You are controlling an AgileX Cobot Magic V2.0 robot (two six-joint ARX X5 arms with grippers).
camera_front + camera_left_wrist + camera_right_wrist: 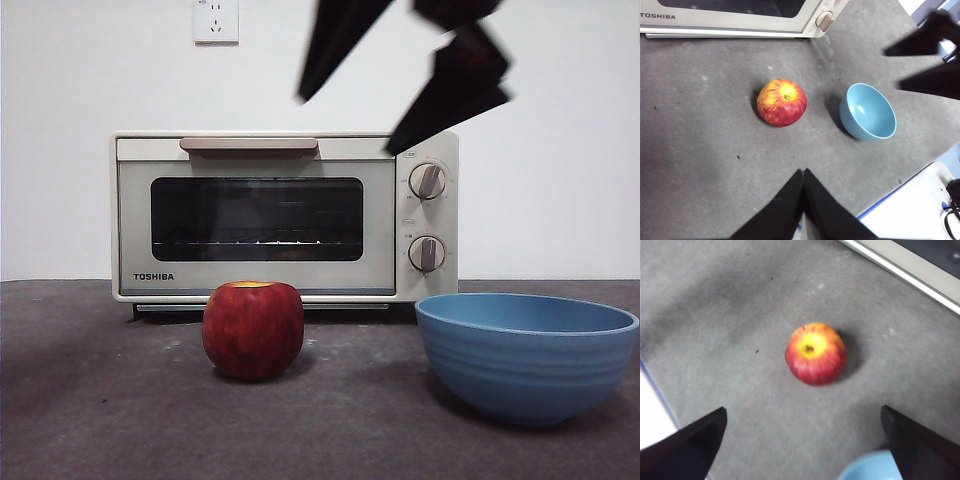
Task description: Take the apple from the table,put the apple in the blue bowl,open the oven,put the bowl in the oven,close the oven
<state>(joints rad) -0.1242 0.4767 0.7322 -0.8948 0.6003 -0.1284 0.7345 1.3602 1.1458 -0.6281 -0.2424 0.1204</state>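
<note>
Table (100, 400) bare around apple (253, 329), right end effector (400, 75) spread above

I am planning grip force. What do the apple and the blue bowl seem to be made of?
The apple: its slightly blocky shape and dull, evenly streaked red skin suggest a plastic or foam replica, though real fruit is possible. The blue bowl: matte, uniform blue with faint horizontal ridges and a soft sheen inside; it looks like moulded plastic or matte-glazed ceramic. The pictures cannot settle which.
</note>
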